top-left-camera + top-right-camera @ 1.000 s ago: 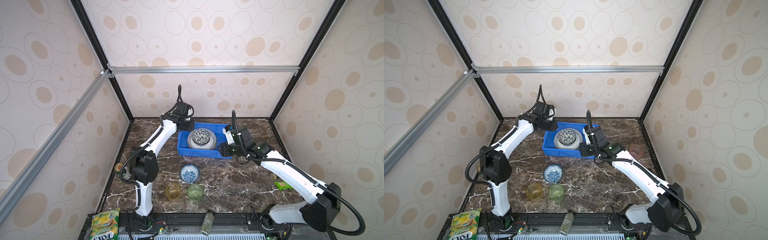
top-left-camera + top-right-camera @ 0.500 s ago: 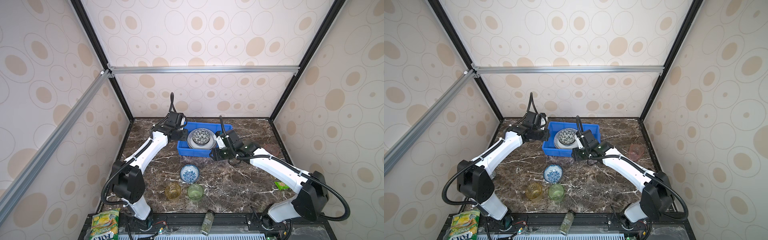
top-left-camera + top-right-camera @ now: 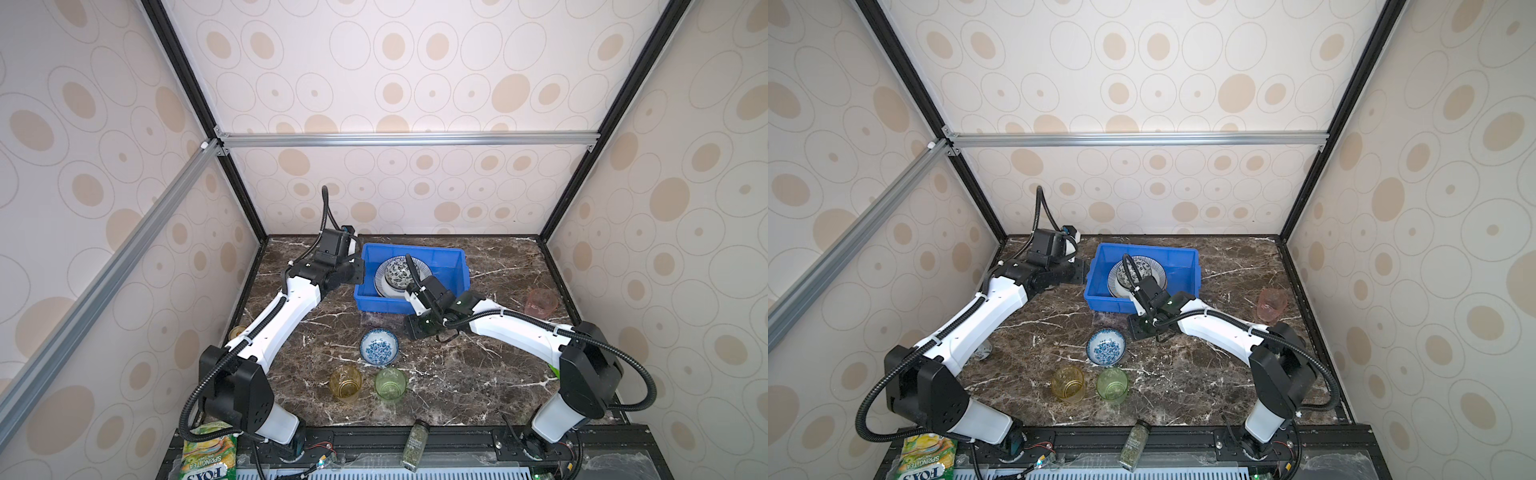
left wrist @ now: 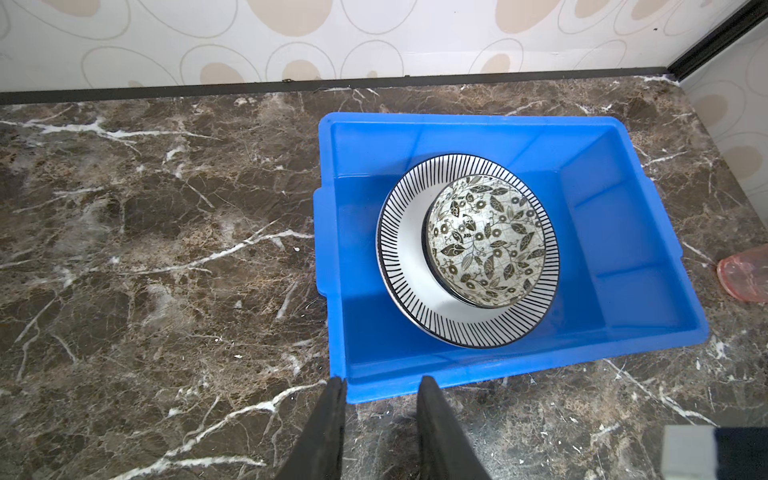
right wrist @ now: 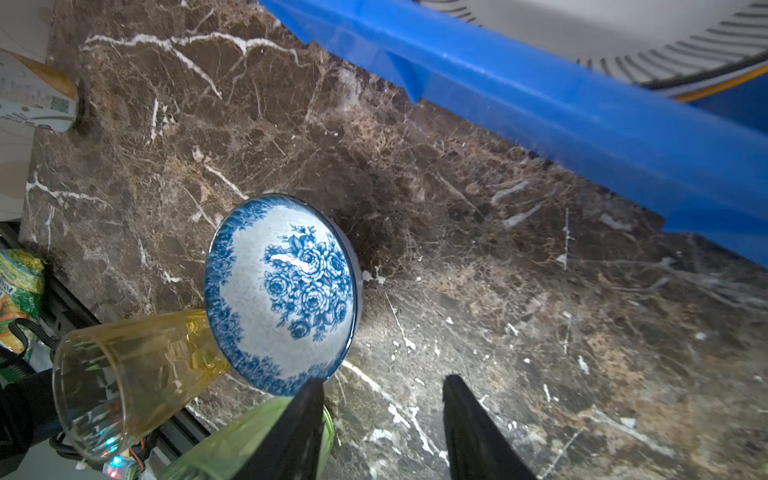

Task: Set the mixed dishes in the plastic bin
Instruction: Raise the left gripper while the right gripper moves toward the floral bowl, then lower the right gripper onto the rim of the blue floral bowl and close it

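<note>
The plastic bin (image 3: pixel 376 305) (image 3: pixel 1100 301) (image 4: pixel 374 386) (image 5: pixel 540 108) stands at the back middle. It holds a striped-rim plate (image 3: pixel 383 287) (image 4: pixel 411 286) with a black-white floral bowl (image 3: pixel 395 274) (image 4: pixel 484 245) on it. My left gripper (image 3: pixel 358 270) (image 3: pixel 1080 272) (image 4: pixel 382 380) is open and empty, just outside the bin's left wall. My right gripper (image 3: pixel 411 330) (image 3: pixel 1136 330) (image 5: pixel 384 379) is open and empty, low over the table in front of the bin. Just beyond it is the blue floral bowl (image 3: pixel 378 347) (image 3: pixel 1106 347) (image 5: pixel 286 291). Yellow (image 3: pixel 345 383) (image 5: pixel 133 365) and green (image 3: pixel 390 384) (image 5: pixel 232 440) tumblers stand nearer the front.
A pink tumbler (image 3: pixel 540 302) (image 3: pixel 1272 304) (image 4: pixel 744 274) stands at the right wall. A small tin can (image 3: pixel 237 332) (image 5: pixel 37 104) sits by the left wall. A spice jar (image 3: pixel 413 444) and a tea packet (image 3: pixel 208 453) lie on the front rail.
My left gripper has drawn back from above the bin's back corner to its left side. My right gripper has come down and forward, away from the bin toward the blue floral bowl.
</note>
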{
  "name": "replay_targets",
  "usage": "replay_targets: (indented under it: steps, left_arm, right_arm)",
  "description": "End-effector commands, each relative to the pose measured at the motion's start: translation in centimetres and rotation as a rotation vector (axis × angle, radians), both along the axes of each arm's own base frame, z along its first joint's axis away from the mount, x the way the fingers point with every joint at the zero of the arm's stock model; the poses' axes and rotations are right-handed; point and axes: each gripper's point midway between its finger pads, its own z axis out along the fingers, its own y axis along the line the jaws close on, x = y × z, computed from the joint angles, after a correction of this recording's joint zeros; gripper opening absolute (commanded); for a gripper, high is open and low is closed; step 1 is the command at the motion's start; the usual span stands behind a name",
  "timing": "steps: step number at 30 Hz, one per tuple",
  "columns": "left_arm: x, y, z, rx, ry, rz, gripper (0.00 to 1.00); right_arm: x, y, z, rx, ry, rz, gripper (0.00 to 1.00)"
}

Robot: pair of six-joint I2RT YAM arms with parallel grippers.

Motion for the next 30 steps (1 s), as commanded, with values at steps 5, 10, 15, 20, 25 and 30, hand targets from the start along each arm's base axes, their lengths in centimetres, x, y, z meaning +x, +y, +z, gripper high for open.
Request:
replay_targets:
  steps: [5,10,15,20,25,30]
  left_arm:
    - [-0.2,1.2,1.1,-0.072,-0.034,0.033,0.31]
    - [-0.7,2.1,0.9,-0.093,-0.036,0.046,0.32]
    - [-1.0,2.6,0.5,-0.092,-0.029,0.053,0.32]
    - [-1.2,2.9,0.1,-0.096,-0.024,0.053,0.32]
    - [-1.3,3.1,0.0,-0.095,-0.024,0.052,0.32]
    - [-1.4,3.3,-0.3,-0.094,-0.02,0.05,0.32]
  right_arm:
    - [-0.9,2.0,-1.7,0.005,0.056,0.023,0.48]
    - [-1.0,2.7,-2.7,-0.007,0.081,0.036,0.48]
    - [-0.8,3.4,-3.3,-0.02,0.099,0.045,0.47]
    - [-0.6,3.7,-4.0,-0.033,0.109,0.04,0.45]
    - [-0.3,3.8,-4.5,-0.049,0.115,0.032,0.43]
    - [-0.1,3.9,-5.0,-0.061,0.125,0.026,0.39]
